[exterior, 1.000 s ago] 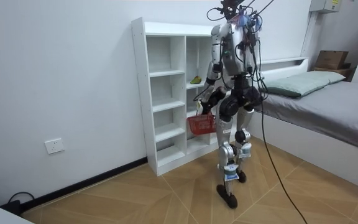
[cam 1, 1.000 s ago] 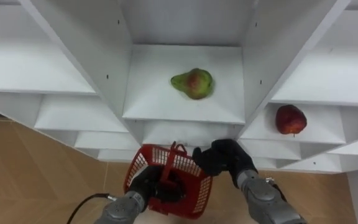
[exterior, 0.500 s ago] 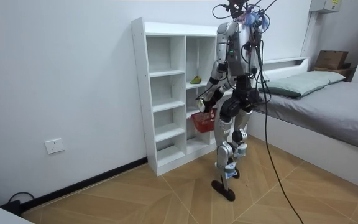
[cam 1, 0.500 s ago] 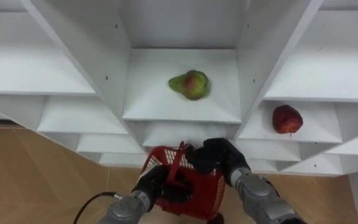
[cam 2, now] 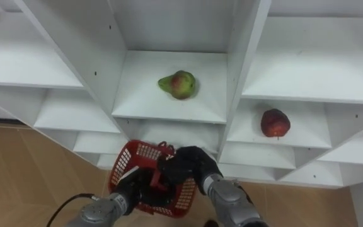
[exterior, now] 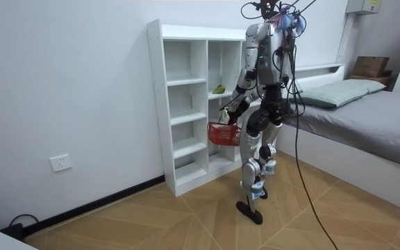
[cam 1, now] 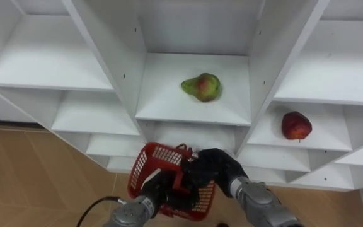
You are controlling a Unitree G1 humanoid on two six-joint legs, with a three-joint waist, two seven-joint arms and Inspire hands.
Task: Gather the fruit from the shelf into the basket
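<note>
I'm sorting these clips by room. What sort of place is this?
Probably a bedroom: a bed with a pillow stands near a white open closet holding a pear and an apple, on wooden flooring.

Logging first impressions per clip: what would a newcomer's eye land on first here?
The red basket, low in front of the white shelves, held by its handle in the left hand with the right hand at its rim. Next, a green-red pear lying alone in the middle compartment, and a red apple one compartment to the right, lower down.
</note>
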